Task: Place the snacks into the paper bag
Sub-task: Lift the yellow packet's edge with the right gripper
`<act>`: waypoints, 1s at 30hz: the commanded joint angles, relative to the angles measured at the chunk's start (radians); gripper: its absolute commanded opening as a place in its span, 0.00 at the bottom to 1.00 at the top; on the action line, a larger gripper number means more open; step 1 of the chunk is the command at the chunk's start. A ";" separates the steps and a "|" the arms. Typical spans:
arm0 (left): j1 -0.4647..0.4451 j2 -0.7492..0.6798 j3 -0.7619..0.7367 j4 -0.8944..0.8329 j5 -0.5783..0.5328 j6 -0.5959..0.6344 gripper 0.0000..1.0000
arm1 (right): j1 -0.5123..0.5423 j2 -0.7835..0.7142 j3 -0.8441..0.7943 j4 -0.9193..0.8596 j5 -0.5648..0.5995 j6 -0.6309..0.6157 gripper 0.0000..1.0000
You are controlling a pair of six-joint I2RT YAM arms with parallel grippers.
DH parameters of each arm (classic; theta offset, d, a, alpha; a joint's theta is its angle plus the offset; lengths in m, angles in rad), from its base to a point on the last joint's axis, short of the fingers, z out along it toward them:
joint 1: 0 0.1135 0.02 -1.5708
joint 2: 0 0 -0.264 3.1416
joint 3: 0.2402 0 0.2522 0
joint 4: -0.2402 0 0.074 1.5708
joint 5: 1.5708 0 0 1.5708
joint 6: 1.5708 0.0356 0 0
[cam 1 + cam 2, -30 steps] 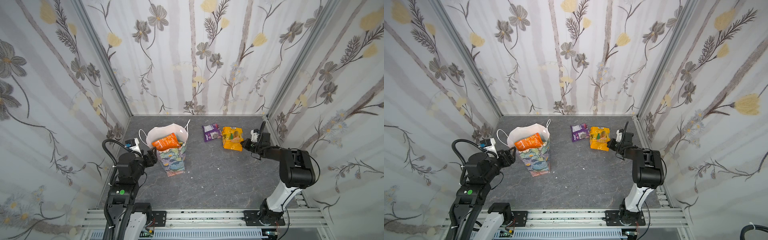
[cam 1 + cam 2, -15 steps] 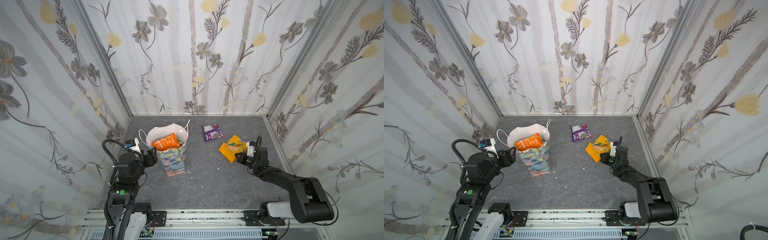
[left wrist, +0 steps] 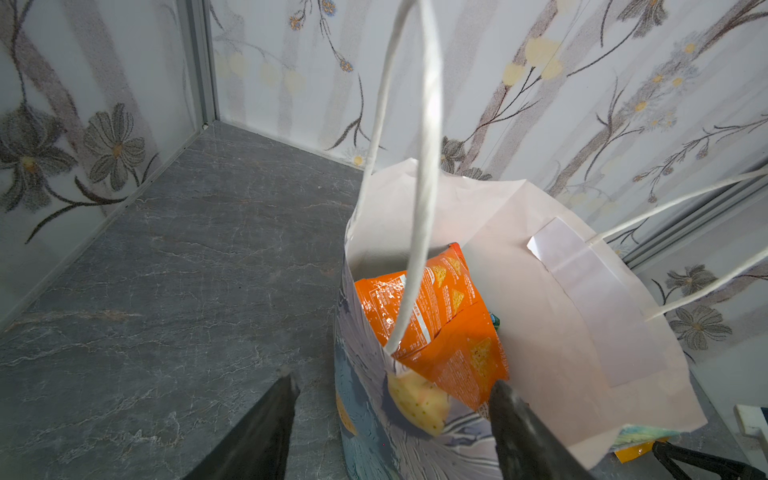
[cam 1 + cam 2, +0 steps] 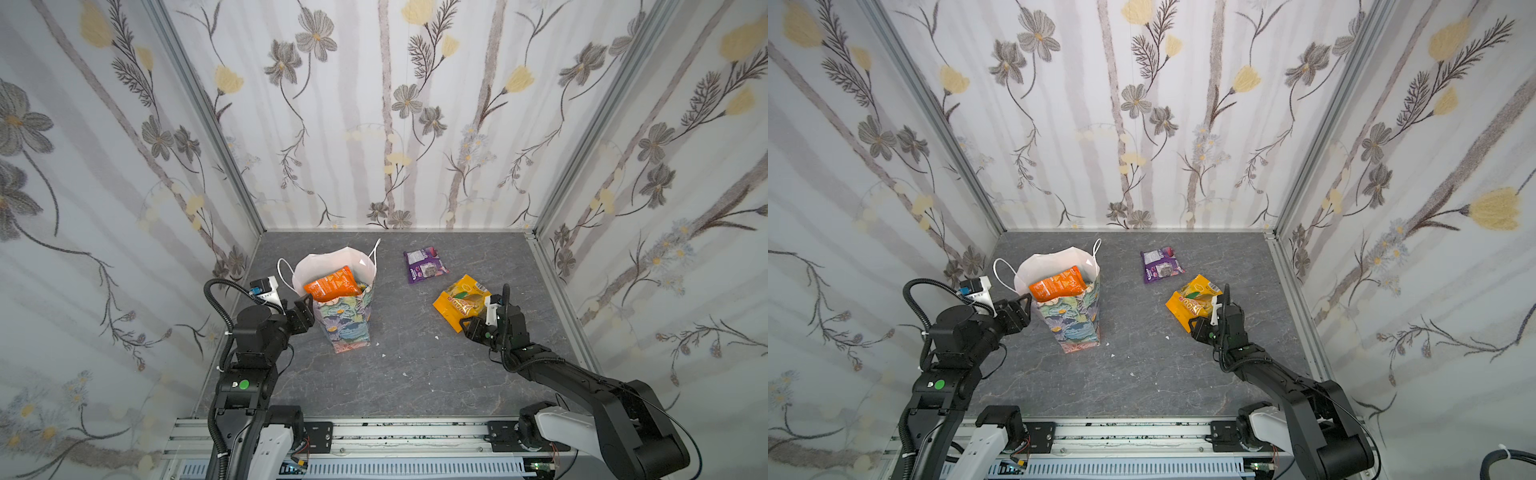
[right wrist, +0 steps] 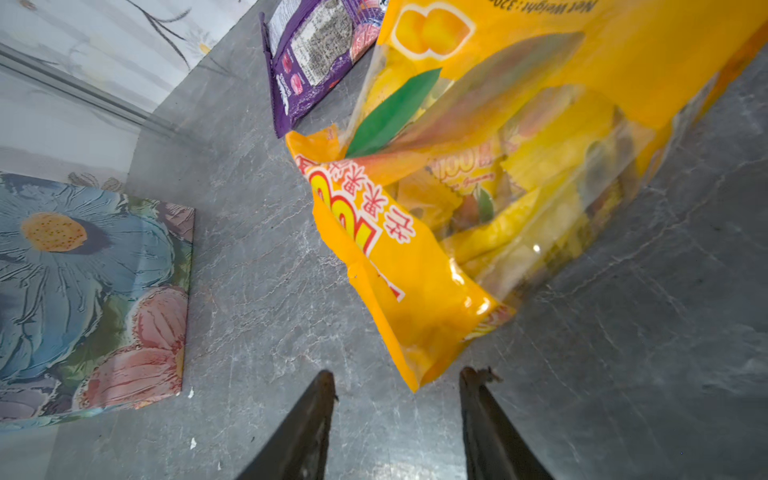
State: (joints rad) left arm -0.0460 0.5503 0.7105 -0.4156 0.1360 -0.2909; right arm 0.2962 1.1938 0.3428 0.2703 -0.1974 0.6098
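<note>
The paper bag (image 4: 345, 320) is seen standing upright on the grey tabletop (image 4: 415, 374). Its outside is painted with pastel flowers, its inside is plain white, and white cord handles are fixed at its rim. An orange snack packet (image 4: 332, 284) is lodged in its mouth and sticks up above the rim. To the right of the bag lies a purple packet (image 4: 426, 266). Farther from the bag, a yellow sweets packet (image 4: 459, 301) is marked with a clear window, a green leaf and red-and-white characters. The right gripper (image 5: 399, 372) is held open, with the yellow packet's corner between its fingertips but not clamped. The left gripper (image 3: 395, 382) is held open beside the bag's near rim.
</note>
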 commanded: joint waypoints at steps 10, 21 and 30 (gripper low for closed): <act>0.001 -0.003 -0.002 0.029 -0.001 0.006 0.73 | 0.037 0.138 0.068 0.060 -0.026 -0.021 0.33; 0.001 0.000 -0.002 0.029 0.001 0.006 0.73 | 0.046 0.212 0.107 0.078 0.006 -0.007 0.30; 0.002 -0.001 -0.001 0.031 0.004 0.007 0.73 | 0.045 0.260 0.119 0.158 -0.005 0.038 0.00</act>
State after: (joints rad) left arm -0.0460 0.5507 0.7105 -0.4156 0.1356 -0.2905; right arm 0.3401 1.4479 0.4511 0.3695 -0.2085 0.6338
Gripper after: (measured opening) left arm 0.733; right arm 0.048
